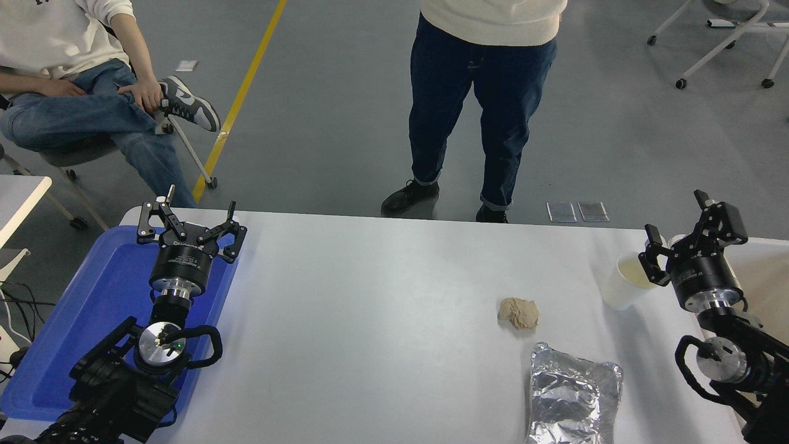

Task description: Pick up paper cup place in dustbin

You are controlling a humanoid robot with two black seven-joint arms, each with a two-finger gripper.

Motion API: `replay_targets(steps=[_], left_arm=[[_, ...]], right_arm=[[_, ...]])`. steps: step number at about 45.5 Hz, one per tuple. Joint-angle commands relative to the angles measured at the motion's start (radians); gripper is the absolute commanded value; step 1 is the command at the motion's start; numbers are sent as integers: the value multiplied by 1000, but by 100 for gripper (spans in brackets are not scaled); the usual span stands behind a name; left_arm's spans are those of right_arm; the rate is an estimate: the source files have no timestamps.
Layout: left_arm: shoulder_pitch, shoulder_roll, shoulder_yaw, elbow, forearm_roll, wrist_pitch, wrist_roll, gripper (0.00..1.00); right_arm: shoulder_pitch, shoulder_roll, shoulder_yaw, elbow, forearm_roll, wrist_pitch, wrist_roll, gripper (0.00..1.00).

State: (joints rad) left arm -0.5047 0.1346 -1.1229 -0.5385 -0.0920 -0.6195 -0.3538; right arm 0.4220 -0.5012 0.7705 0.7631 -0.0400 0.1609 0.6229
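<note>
Small white tapered paper cup [625, 285], light and easily crushed, standing on the table; needs gentle pressure. Left gripper [188, 225] fingers apart.

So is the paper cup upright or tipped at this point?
Upright. The paper cup stands with its mouth up, cream inside showing, on the table beside the dustbin.

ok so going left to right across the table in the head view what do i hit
blue tray → left gripper → paper ball → foil tray → paper cup → right gripper → dustbin
</note>
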Motion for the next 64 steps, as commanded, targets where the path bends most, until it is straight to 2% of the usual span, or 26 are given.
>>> replay_targets(steps=[1,52,64], left_arm=[[0,0,0,0,2,0,-2,100],[0,0,0,0,2,0,-1,100],[0,-1,0,-1,2,0,1,100]], right_arm=[[-3,-4,-2,1,0,0,0,100],[-3,-5,-4,1,3,-6,0,100],[43,-125,-137,2,5,-9,-11,100]])
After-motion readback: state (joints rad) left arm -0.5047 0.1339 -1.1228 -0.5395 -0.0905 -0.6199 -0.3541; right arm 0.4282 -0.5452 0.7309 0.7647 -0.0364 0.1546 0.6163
